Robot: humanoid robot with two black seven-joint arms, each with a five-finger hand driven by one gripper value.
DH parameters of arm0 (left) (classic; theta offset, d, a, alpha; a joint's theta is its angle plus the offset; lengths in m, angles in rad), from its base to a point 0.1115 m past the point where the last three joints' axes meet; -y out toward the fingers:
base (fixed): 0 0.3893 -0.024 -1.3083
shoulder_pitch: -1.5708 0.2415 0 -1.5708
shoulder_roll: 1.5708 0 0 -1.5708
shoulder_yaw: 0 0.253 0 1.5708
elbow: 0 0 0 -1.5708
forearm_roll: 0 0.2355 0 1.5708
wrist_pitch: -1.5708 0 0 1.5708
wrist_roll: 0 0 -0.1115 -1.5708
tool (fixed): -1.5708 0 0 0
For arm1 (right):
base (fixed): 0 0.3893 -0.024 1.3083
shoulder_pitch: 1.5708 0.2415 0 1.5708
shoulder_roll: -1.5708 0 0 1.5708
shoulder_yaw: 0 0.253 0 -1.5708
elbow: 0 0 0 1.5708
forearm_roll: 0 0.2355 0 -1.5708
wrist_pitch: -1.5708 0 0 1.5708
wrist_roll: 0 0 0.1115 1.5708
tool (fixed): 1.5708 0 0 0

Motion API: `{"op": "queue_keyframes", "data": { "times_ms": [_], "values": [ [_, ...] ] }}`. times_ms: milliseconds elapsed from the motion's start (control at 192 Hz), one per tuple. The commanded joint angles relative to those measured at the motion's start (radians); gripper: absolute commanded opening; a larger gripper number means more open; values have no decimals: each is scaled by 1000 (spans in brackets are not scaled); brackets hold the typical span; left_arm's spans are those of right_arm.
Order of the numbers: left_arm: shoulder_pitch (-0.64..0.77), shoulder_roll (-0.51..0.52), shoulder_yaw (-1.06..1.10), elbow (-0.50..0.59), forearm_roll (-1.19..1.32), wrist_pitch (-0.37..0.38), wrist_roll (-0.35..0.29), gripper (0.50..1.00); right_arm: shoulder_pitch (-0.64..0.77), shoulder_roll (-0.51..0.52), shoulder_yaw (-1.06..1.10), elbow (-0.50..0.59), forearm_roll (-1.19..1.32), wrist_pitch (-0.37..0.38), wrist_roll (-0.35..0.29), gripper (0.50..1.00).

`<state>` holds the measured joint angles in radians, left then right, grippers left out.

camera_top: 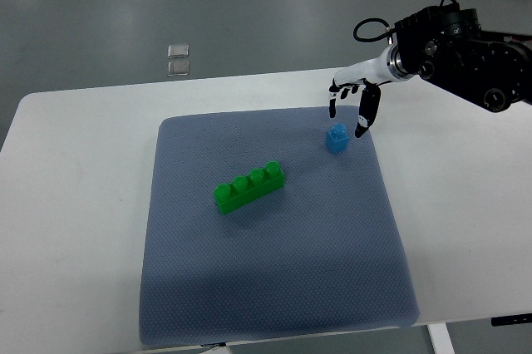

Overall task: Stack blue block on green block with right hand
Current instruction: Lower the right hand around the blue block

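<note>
Currently: small blue plastic block [337, 139] on grey mat [274, 304], just below spread, empty white-and-black right hand [353, 105]; long green studded brick [248, 187] lower left, well apart, axis diagonal.

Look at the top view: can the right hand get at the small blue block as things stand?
Probably yes. The right hand hangs open just above and behind the blue block, with nothing between them; the green block lies well off to the left on the mat.
</note>
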<state>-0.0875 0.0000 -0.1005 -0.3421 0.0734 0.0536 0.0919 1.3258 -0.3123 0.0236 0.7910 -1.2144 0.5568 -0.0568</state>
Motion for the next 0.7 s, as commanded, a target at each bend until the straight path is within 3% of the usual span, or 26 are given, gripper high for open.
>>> {"op": "queue_keyframes", "data": {
  "times_ms": [0, 209, 589, 693],
  "values": [
    [0, 0, 1, 2, 0, 0, 0, 1000, -19, 32, 4, -19, -1, -28, 0, 921],
    [0, 0, 1, 8, 0, 0, 0, 1000, -31, 101, -8, -82, -5, -69, 0, 919],
    [0, 0, 8, 9, 0, 0, 0, 1000, -77, 117, -13, -124, -47, -97, 3, 911],
    [2, 0, 10, 9, 0, 0, 0, 1000, -83, 119, -16, -125, -56, -117, 3, 889]
  ]
}}
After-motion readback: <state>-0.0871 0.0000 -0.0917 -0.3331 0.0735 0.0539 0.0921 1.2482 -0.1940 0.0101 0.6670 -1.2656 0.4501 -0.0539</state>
